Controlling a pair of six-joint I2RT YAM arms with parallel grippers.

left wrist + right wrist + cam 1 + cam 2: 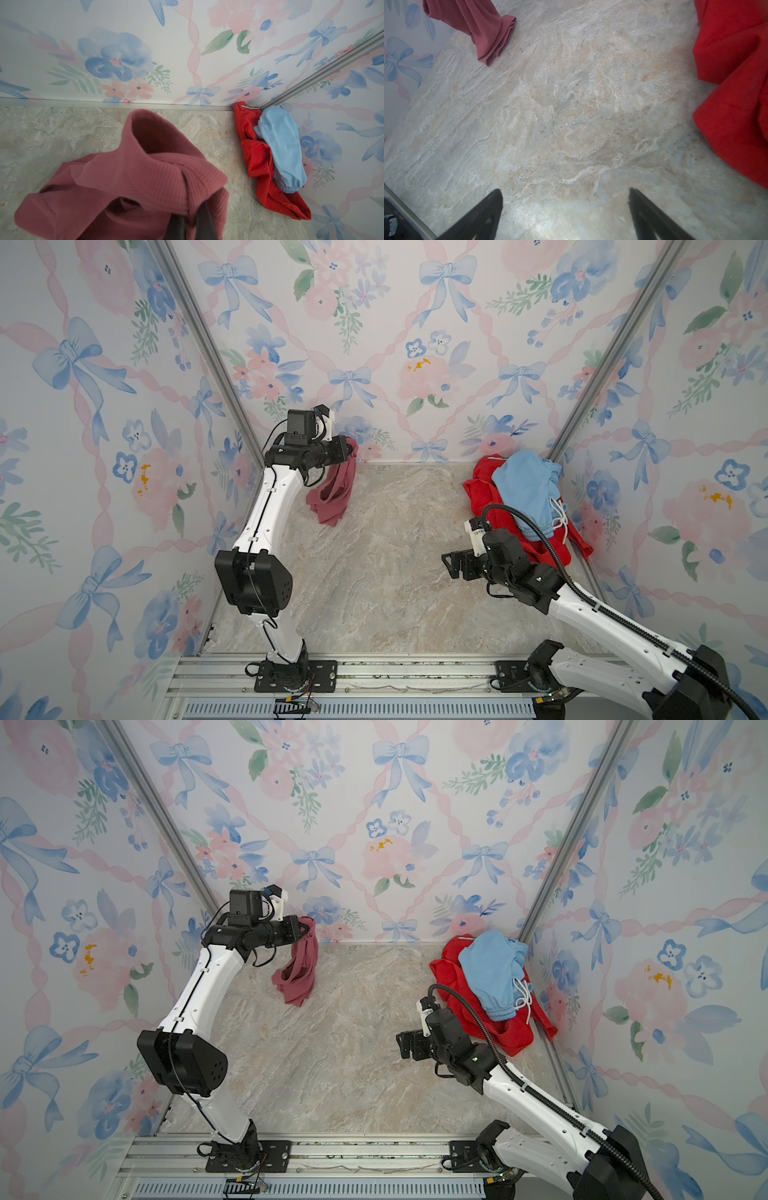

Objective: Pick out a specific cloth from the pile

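Fingers (204, 224) of your left gripper (348, 450) are pinched shut on the cloth (332, 493), the dusty-rose one. They grip a fold near its top, and the rest hangs down in loose ribbed folds. You have it at the back left of the table (374, 585), close to the back wall (374, 364) and well apart from the pile (519, 506). Its lower end reaches the table or sits just above it; you cannot tell which.

The pile sits in the back right corner: a red cloth (482, 493) spread underneath, and blue shorts (528, 485) lying on top with a white drawstring (559, 516) trailing.

Your right gripper (451, 566) holds nothing. Its fingers stand wide apart over bare table, just beside the near edge of the red cloth, pointing toward the middle.
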